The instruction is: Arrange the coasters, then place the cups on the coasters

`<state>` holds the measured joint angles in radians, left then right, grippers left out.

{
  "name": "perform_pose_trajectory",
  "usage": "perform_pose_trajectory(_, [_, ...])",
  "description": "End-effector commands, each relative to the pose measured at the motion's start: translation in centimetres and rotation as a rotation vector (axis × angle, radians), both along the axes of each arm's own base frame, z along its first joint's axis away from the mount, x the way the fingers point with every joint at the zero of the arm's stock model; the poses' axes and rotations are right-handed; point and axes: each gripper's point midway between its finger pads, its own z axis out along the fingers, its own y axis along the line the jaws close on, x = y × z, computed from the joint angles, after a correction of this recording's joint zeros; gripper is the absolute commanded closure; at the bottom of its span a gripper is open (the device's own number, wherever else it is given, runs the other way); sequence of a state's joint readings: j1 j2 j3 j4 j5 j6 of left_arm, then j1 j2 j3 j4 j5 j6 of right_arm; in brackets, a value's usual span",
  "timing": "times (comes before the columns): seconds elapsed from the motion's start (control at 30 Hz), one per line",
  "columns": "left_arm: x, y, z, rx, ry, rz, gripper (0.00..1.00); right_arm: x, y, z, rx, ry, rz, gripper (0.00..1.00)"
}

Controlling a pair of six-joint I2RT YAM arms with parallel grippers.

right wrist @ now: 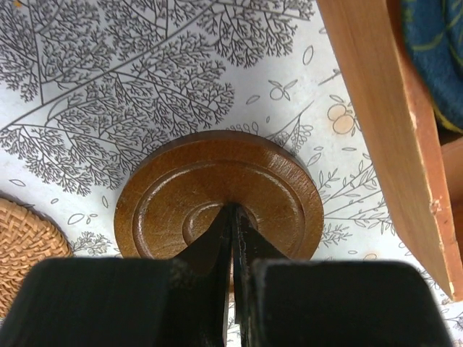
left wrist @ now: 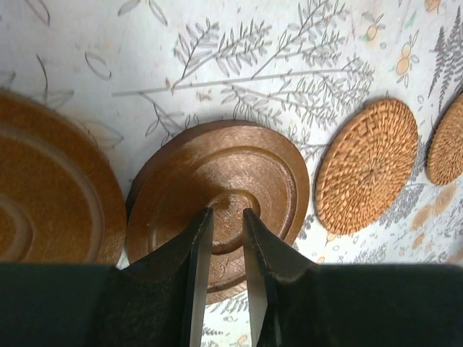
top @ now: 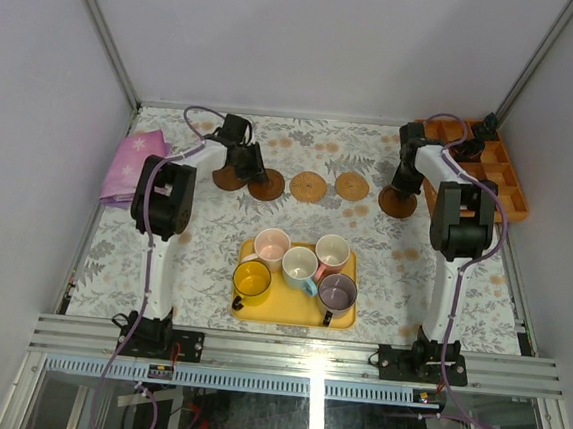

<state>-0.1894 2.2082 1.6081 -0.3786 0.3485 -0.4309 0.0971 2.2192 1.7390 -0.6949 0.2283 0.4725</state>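
Starting with the top view, five coasters (top: 308, 186) are seen in a rough row across the far part of the counter (top: 203, 247): three of wood and two woven. The two wooden ones at the left lie close together, while the rest are spaced apart. All five cups (top: 300, 264) are grouped on the yellow tray (top: 293, 313) nearer the arms, and none has been set on a coaster. The left end effector (top: 246, 161) is held over the left pair and the right end effector (top: 403, 185) over the rightmost disc, beside the orange organiser (top: 491, 167). From the left wrist, the fingers are seen narrowly parted, with their tips at the centre of a wooden disc (left wrist: 275, 181) and nothing visible between them. Its neighbour (left wrist: 51, 195) touches or overlaps it, and which cannot be told. From the right wrist, the fingers are seen pressed together, with the tips on the centre ring of the wooden disc (right wrist: 166, 195), which lies flat and clear of the organiser's edge. The arranging is judged nearly finished, with only the left pair left to be spaced. The placing of every cup is judged not yet begun.
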Motion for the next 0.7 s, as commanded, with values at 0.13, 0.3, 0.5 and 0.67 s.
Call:
perform_pose_trajectory(0.13, [2.2, 0.6, -1.7, 0.03, -0.007, 0.041, 0.75, 3.0, 0.2, -0.5, 0.006, -0.066, 0.057, 1.0])
perform_pose_trajectory(0.3, [2.8, 0.3, -1.5, 0.014, -0.014, 0.042, 0.72, 4.3, 1.2, -0.3, 0.055, -0.1, 0.099, 1.0])
perform_pose_trajectory(0.5, [2.8, -0.1, -1.5, -0.014, -0.01, 0.034, 0.68, 5.0, 3.3, -0.2, 0.147, -0.124, 0.144, 1.0])
perform_pose_trajectory(0.67, [2.2, -0.2, -1.9, -0.022, 0.003, 0.033, 0.64, 4.9, 5.0, -0.3, 0.161, -0.116, 0.207, 1.0])
